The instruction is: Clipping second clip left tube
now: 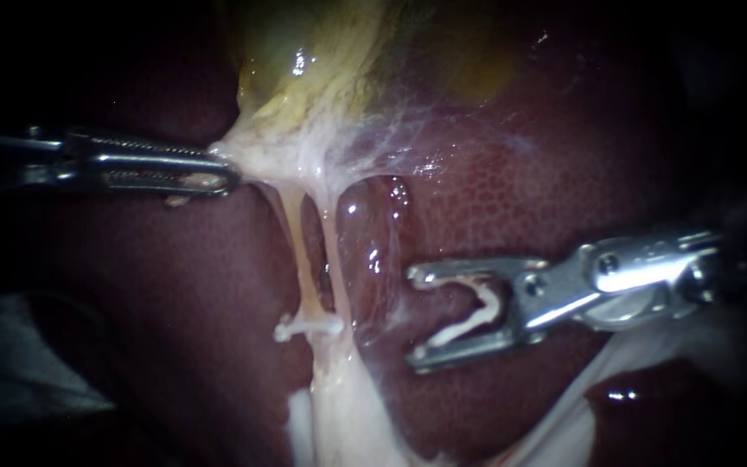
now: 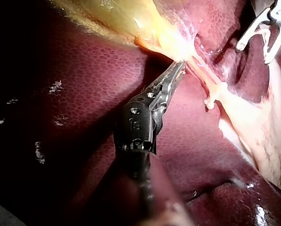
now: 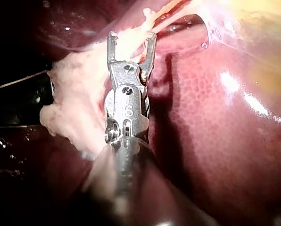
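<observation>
Right instrument (image 1: 414, 316), slim steel: jaws spread, gripping a white V-shaped clip (image 1: 475, 313) just beside the tubes. Left instrument (image 1: 228, 171): jaws clamped on pale stringy tissue (image 1: 257, 160), tensioning the thin cream left tube (image 1: 291, 229), which bears one seated white clip (image 1: 307, 327). Advised: straddle that tube fully, clear of the seated clip, before closing.

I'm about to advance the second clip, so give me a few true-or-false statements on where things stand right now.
1. A placed clip already sits on a tube. True.
2. The right instrument holds nothing. False: a loaded clip lies between its jaws.
3. The loaded clip surrounds the tube. False: it is apart from the tube, over the liver.
4. The left instrument is shut on tissue under the gallbladder. True.
</observation>
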You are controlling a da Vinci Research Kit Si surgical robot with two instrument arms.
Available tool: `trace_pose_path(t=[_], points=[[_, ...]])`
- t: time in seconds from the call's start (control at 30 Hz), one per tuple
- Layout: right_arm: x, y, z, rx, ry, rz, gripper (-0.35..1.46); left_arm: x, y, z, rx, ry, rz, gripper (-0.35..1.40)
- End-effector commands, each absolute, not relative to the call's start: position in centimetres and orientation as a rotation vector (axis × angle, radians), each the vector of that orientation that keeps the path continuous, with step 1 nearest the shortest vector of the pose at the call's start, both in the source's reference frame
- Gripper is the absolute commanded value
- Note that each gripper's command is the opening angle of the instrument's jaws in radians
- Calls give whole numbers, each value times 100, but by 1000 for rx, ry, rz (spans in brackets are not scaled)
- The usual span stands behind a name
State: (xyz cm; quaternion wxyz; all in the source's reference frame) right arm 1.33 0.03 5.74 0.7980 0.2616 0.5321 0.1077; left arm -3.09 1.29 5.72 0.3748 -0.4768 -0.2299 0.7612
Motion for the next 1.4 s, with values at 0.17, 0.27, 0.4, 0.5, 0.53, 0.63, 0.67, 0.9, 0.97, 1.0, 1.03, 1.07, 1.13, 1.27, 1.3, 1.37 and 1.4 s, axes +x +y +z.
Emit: trace_pose_path(t=[0.17, 0.27, 0.4, 0.5, 0.53, 0.63, 0.67, 0.9, 0.97, 1.0, 1.03, 1.07, 1.13, 1.27, 1.3, 1.37, 1.4], points=[[158, 0, 590, 570, 1136, 253, 50, -309, 129, 571, -1220, -591, 1948, -35], [167, -1, 603, 587, 1134, 266, 50, -310, 128, 570, -1222, -587, 1952, -35], [173, -3, 623, 613, 1132, 277, 50, -311, 128, 570, -1223, -590, 1952, -35], [178, -5, 639, 629, 1131, 279, 50, -312, 129, 570, -1223, -590, 1952, -35], [180, -6, 644, 637, 1130, 283, 50, -312, 129, 570, -1223, -590, 1952, -35], [183, -8, 659, 650, 1129, 280, 50, -312, 129, 570, -1223, -590, 1952, -35], [183, -9, 665, 655, 1129, 280, 50, -312, 129, 570, -1223, -590, 1952, -35], [186, -7, 688, 680, 1147, 254, 50, -312, 129, 570, -1223, -590, 1952, -35], [192, -7, 692, 693, 1159, 234, 50, -312, 129, 570, -1223, -590, 1952, -35], [195, -6, 693, 701, 1165, 232, 50, -312, 129, 570, -1223, -590, 1952, -35], [199, -6, 693, 709, 1175, 230, 49, -312, 129, 570, -1223, -589, 1952, -35], [204, -5, 694, 722, 1190, 232, 49, -312, 129, 570, -1223, -589, 1952, -35], [212, -4, 694, 743, 1217, 235, 49, -313, 129, 570, -1223, -589, 1952, -35], [227, -3, 693, 786, 1261, 240, 49, -313, 129, 570, -1223, -589, 1952, -35], [231, -3, 692, 796, 1276, 238, 49, -314, 129, 570, -1222, -589, 1952, -35], [235, -3, 690, 816, 1294, 236, 48, -314, 129, 570, -1222, -589, 1952, -35], [237, -4, 688, 830, 1304, 239, 48, -314, 129, 570, -1222, -589, 1952, -35]])
